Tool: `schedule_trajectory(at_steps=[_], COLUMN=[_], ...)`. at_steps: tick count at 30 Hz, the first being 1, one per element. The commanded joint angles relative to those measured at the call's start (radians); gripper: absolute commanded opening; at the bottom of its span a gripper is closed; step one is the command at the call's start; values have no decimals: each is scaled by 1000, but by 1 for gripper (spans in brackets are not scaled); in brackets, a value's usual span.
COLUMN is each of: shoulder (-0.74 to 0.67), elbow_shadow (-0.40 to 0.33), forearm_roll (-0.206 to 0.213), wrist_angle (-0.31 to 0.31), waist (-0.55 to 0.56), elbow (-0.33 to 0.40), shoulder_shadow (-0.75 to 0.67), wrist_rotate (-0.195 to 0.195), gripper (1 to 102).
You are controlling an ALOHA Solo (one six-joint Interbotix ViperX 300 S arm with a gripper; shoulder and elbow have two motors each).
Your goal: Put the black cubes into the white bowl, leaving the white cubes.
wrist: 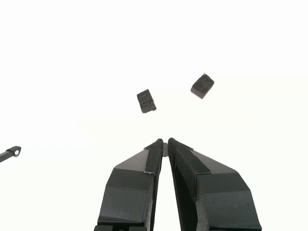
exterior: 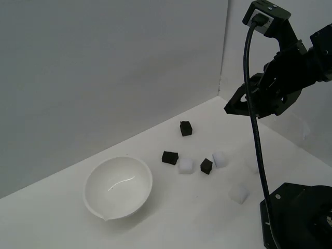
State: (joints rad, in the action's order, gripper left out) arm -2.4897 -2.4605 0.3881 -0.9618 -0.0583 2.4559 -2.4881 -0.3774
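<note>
Three black cubes lie on the white table: one farthest back (exterior: 185, 128), one in the middle (exterior: 169, 157), and one (exterior: 206, 166) between two white cubes (exterior: 185, 166) (exterior: 220, 159). A third white cube (exterior: 239, 194) sits nearer the arm's base. The white bowl (exterior: 118, 184) stands empty at the exterior view's left. My gripper (exterior: 228, 110) hangs in the air at the exterior view's right, above and beyond the cubes. Its fingers (wrist: 163, 142) are shut with nothing between them. The wrist view shows two black cubes (wrist: 146, 101) (wrist: 202, 85) ahead of the fingertips; the bowl is out of that view.
The arm's black base (exterior: 298, 215) occupies the near corner at the exterior view's right, with a black cable (exterior: 257, 135) hanging down to it. Grey walls (exterior: 114, 67) close off the back of the table.
</note>
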Motion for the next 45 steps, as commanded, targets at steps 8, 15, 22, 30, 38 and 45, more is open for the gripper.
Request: schedule_trajectory(at_steps=[8, 15, 22, 30, 38, 45], shoulder=[110, 163, 216, 311, 373, 453], elbow_shadow=[-18, -74, -91, -91, -91, -92], forearm_roll=[46, 63, 64, 64, 64, 64], wrist_angle=[-3, 46, 109, 115, 150, 176], waist=[84, 130, 161, 166, 184, 215], elbow=[23, 78, 95, 95, 98, 103], shoulder_shadow=[112, 163, 215, 313, 374, 454], wrist_rotate=[-5, -5, -5, -14, -38, -43], gripper=[3, 5, 37, 100, 100, 100])
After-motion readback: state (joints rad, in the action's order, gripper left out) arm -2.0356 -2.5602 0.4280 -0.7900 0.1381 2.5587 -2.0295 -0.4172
